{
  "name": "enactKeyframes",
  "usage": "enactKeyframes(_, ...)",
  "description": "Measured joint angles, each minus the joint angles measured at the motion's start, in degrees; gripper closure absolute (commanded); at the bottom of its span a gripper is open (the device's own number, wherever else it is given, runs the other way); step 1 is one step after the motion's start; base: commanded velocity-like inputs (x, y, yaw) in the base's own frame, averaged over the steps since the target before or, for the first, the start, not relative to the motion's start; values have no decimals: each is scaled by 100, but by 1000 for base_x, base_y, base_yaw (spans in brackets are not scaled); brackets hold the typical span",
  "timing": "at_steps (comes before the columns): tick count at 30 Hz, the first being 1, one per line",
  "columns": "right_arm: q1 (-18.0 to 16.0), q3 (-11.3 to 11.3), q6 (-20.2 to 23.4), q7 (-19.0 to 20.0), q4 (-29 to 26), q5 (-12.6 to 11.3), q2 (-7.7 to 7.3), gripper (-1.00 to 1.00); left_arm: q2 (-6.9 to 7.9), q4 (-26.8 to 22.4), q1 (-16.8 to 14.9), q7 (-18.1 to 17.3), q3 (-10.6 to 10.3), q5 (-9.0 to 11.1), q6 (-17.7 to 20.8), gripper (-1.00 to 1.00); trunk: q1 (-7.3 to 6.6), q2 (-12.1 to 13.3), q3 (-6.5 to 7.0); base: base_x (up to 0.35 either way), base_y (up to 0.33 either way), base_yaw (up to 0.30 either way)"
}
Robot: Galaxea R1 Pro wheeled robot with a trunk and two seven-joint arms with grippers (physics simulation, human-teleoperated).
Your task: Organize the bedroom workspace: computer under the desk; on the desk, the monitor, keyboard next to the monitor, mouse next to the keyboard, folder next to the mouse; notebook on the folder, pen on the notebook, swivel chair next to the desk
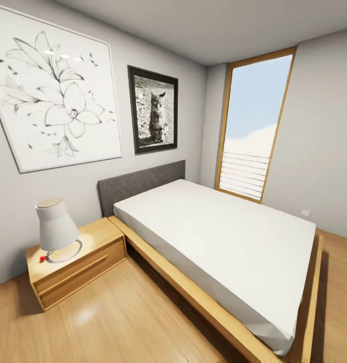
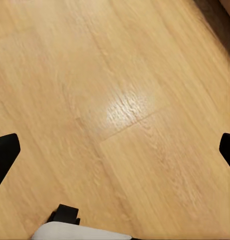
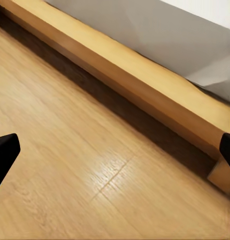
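The desk, monitor, keyboard, mouse, folder, notebook, pen, computer and swivel chair are out of view. In the left wrist view my left gripper (image 2: 115,150) hangs open over bare wood floor (image 2: 120,100), its two black fingertips (image 2: 4,152) at the picture's edges with nothing between them. In the right wrist view my right gripper (image 3: 115,150) is open too, black fingertips (image 3: 4,152) far apart, above the floor beside the bed's wooden frame (image 3: 145,85).
A low bed (image 1: 219,237) with white mattress, grey headboard and wood frame fills the middle and right. A light-wood nightstand (image 1: 75,267) with a white lamp (image 1: 55,229) stands at the left wall. Two framed pictures hang above; a tall window (image 1: 251,131) is at the back.
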Motion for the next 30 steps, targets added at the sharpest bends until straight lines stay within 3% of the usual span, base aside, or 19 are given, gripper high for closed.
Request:
enactKeyframes(12,1,-2,3,0,2,-4,-45,-100,0,-3,0,-34,-2,-1,-8,-100,0,0,37,0,222,-283)
enactKeyframes(20,1,-3,1,-4,-1,-8,-46,-100,-1,-14,0,-38,-3,-2,-293,-100,0,0,61,0,289,-287)
enactKeyframes(30,2,-2,-1,-2,-2,-8,-46,-100,-1,7,0,-9,-13,0,-373,-100,0,0,86,0,47,-294)
